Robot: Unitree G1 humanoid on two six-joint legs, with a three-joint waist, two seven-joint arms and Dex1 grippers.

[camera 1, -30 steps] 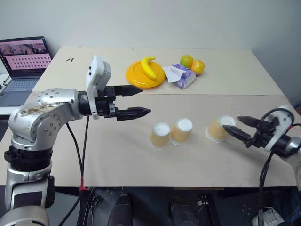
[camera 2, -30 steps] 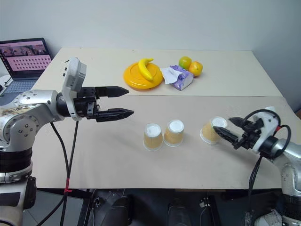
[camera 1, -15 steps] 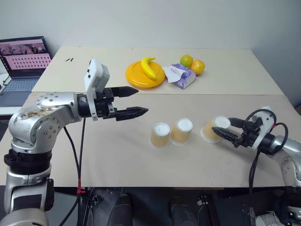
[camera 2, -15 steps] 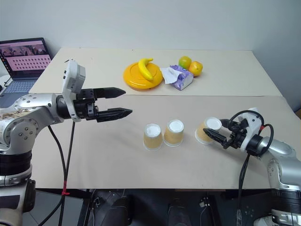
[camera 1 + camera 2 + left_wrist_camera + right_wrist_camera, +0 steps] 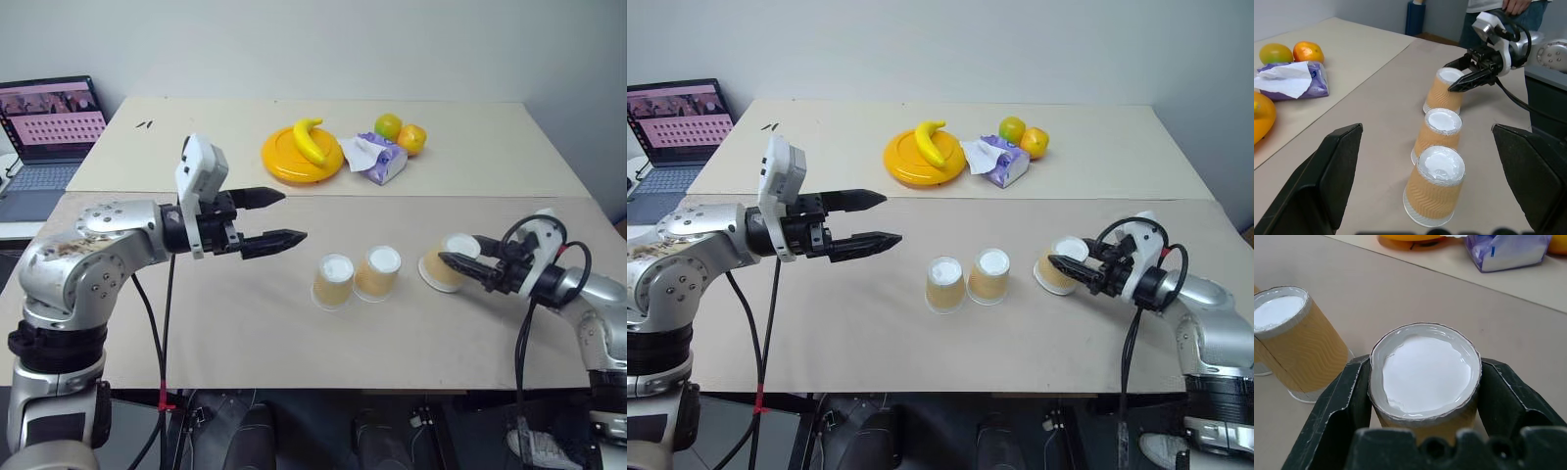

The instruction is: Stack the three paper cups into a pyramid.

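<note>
From the head views, the right gripper (image 5: 1061, 274) has come in from the counter's right edge and now has its fingers against the third paper cup (image 5: 1054, 270), the one standing apart to the right; a second ago they were already at it. That looks like the pick-up of the top cup, so the pyramid is not yet begun. The other two paper cups, the left one (image 5: 333, 281) and the middle one (image 5: 377, 273), stand upside down and touching as a ready base near the middle of the counter (image 5: 245, 333). The left gripper (image 5: 277, 216) hovers well to their left, above the counter, fingers wide apart and holding nothing. A yellow plate (image 5: 284, 157) with a banana (image 5: 310, 140), a tissue pack (image 5: 382, 160) and two citrus fruits (image 5: 402, 133) lie at the back, well clear.

The left wrist view adds what the head cannot: all three cups in a near line, the right fingers (image 5: 1469, 81) pinching the far cup near its upturned base, and a person (image 5: 1518, 7) standing beyond the counter.

The right wrist view settles the grip: both fingers (image 5: 1339, 406) press the cup's tan wall on opposite sides just under its white base, which is slightly dented.
</note>
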